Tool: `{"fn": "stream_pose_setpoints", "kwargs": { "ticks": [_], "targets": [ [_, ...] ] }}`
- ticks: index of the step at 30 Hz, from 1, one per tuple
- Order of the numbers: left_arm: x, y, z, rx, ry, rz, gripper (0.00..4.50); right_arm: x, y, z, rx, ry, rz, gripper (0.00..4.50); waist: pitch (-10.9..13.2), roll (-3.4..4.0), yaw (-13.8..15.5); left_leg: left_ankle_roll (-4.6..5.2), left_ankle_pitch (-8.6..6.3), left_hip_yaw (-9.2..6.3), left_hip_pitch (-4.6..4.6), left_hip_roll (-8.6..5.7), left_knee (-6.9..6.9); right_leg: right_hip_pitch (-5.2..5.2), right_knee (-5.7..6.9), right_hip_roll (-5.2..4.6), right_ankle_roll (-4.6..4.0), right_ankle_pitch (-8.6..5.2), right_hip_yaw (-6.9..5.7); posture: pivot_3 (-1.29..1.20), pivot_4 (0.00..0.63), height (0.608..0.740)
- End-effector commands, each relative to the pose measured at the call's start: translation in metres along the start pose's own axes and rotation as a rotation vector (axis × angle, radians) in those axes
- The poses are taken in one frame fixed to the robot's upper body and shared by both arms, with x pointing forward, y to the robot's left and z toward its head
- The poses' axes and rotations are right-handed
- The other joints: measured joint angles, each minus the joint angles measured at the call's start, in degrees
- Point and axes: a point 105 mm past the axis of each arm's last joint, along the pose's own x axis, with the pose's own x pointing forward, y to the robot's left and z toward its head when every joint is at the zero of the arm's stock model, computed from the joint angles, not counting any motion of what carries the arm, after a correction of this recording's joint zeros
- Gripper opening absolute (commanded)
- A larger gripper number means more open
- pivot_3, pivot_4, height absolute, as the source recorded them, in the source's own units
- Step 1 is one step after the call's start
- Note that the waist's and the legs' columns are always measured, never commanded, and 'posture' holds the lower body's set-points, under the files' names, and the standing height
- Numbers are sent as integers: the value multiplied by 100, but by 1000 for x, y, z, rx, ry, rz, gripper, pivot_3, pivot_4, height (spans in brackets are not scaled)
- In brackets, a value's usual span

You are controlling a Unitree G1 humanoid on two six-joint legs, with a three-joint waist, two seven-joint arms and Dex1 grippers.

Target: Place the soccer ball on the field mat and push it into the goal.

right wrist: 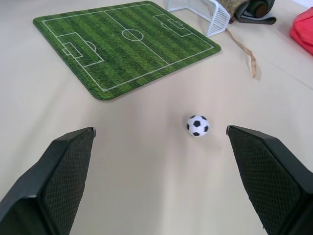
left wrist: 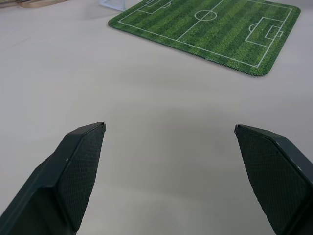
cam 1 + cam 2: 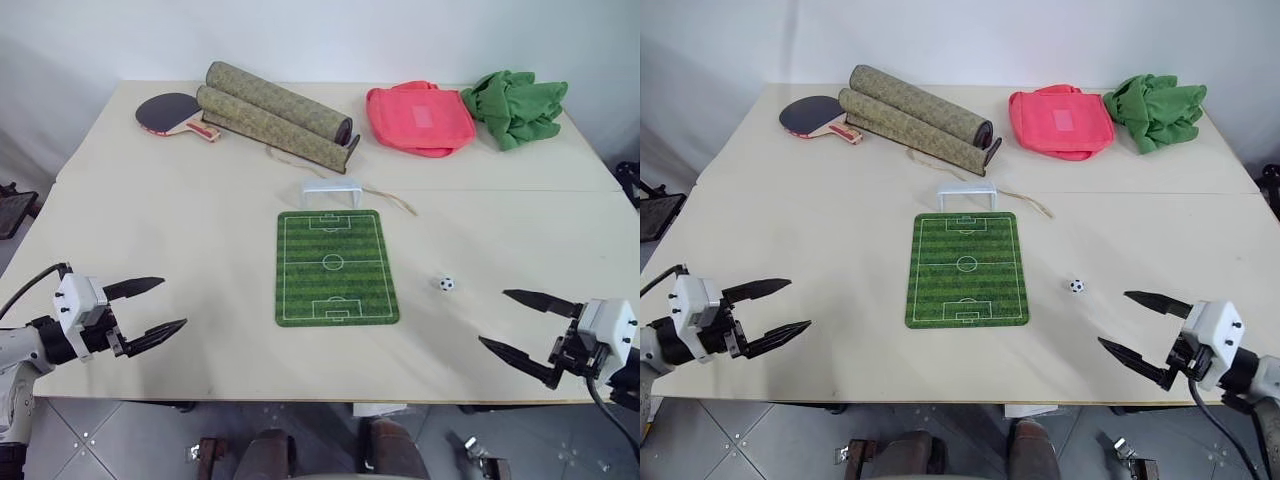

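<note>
The green field mat [image 3: 335, 267] lies flat in the middle of the table. Just beyond its far end stands the small white goal [image 3: 331, 192]. A tiny black-and-white soccer ball [image 3: 446, 284] rests on the bare table to the right of the mat; the right wrist view shows the ball [image 1: 197, 126] ahead of my fingers. My right gripper [image 3: 510, 322] hovers open and empty near the front right edge, short of the ball. Over the front left edge my left gripper [image 3: 172, 306] is open and empty too, with the mat [image 2: 210, 29] ahead of it.
Along the table's far side lie a table tennis paddle [image 3: 175, 114], a rolled olive-brown mat [image 3: 275, 117] with a loose strap, a pink bag [image 3: 418, 118] and a crumpled green cloth [image 3: 515, 105]. The table's front edge [image 3: 320, 398] runs just below both grippers.
</note>
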Motion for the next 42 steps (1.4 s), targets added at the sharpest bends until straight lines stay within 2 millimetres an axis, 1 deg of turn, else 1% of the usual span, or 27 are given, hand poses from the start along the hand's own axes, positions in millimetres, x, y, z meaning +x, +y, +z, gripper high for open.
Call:
{"fn": "stream_pose_setpoints", "kwargs": {
  "ticks": [1, 2, 4, 6, 8, 10, 12, 15, 17, 21, 25, 28, 32, 35, 37, 39, 42],
  "targets": [
    [8, -1, 8, 43, -1, -32, 4500, -3, -4, 10, -55, -10, -7, 4485, 0, 0, 0, 0, 0, 2, 1, 0, 0, 0, 0, 0, 0, 0, 2, 0, 150, 740],
    [10, -1, 10, 45, -11, -44, 4500, -3, -4, 11, -56, -14, -14, 4485, 0, 0, 0, 0, 0, 3, 1, -1, 0, 0, 0, -1, 0, 0, 4, 0, 150, 740],
    [24, -10, 36, -3, -128, -148, 4500, -9, -6, 20, -60, -62, -61, 4485, 0, 0, 22, 0, 0, 4, 1, -2, 0, 1, -1, -1, 0, 0, 4, 0, 150, 740],
    [30, -18, 59, -60, -228, -258, 4500, -18, -9, 24, -49, -81, -121, 4485, 0, -1, 83, 0, 0, -4, -4, -1, 1, 0, 0, -1, 0, 0, 0, 0, 150, 740],
    [34, -20, 72, -89, -272, -316, 4500, -26, -12, 24, -32, -80, -165, 4485, 0, 0, 98, 0, 0, -2, -1, 0, 2, 1, 0, -2, 0, 0, 2, 0, 150, 740],
    [40, -28, 81, -78, -285, -386, 4500, -34, -12, 20, -30, -64, -189, 4485, 0, 0, 99, 0, 0, 1, 0, -2, 1, 2, 1, -3, 0, 1, 4, 0, 150, 740],
    [45, -34, 86, -67, -285, -435, 4500, -39, -12, 15, -31, -42, -195, 4485, 0, 0, 93, 0, 0, 4, 2, -3, -1, 2, -1, 1, 0, 0, 4, 0, 150, 740],
    [54, -40, 94, -35, -303, -474, 4500, -39, -13, 2, -26, 18, -159, 4485, 0, 0, 63, 0, 0, 14, 8, -2, -1, 3, -1, 4, 0, 1, 13, 0, 150, 740],
    [57, -40, 97, -29, -320, -477, 4500, -29, -14, -7, 19, 63, -114, 4485, 0, 0, 32, 1, 0, 20, 16, -3, 1, 7, 1, 4, 1, 1, 22, 0, 150, 740],
    [61, -41, 92, -28, -307, -482, 4500, -1, -22, -12, 37, 108, -62, 4485, 1, 2, -55, 1, 0, 24, 42, 3, -7, 8, 12, 11, -1, 2, 46, 0, 150, 740],
    [62, -45, 88, -31, -303, -487, 4500, 30, -25, -17, 57, 139, 9, 4485, 1, 1, -28, 1, 0, 23, 37, 3, -7, 3, 10, 10, -1, 2, 48, 0, 150, 740],
    [63, -48, 87, -35, -304, -497, 4500, 46, -29, -22, 64, 162, 30, 4485, 1, 1, -7, 1, 0, 23, 33, 1, -6, 1, 8, 8, -1, 2, 47, 0, 150, 740],
    [66, -54, 86, -36, -305, -515, 4500, 73, -40, -28, 46, 182, 34, 4485, 1, 1, -8, 1, 0, 24, 20, -2, -1, 1, 3, 6, -1, 2, 35, 0, 150, 740],
    [67, -55, 85, -35, -305, -516, 4500, 84, -49, -29, 32, 181, 12, 4485, 1, 1, -18, 1, 0, 24, 21, -1, -1, 0, 2, 7, 0, 3, 35, 0, 150, 740],
    [67, -56, 85, -37, -306, -513, 4500, 91, -53, -25, 37, 152, 17, 4485, 1, 2, -16, 0, 0, 23, 18, 1, -4, -3, 4, 8, -1, 2, 29, 0, 150, 740],
    [67, -56, 84, -39, -306, -511, 4500, 100, -54, -23, 42, 135, 33, 4485, 1, 2, -25, 0, 0, 24, 13, 1, -3, -5, 1, 8, -1, 2, 28, 0, 150, 740],
    [68, -57, 84, -39, -307, -510, 4500, 104, -54, -24, 43, 130, 45, 4485, 1, 2, -25, 0, 0, 24, 12, 0, -1, -4, 0, 7, 1, 3, 29, 0, 150, 740]
  ]
}}
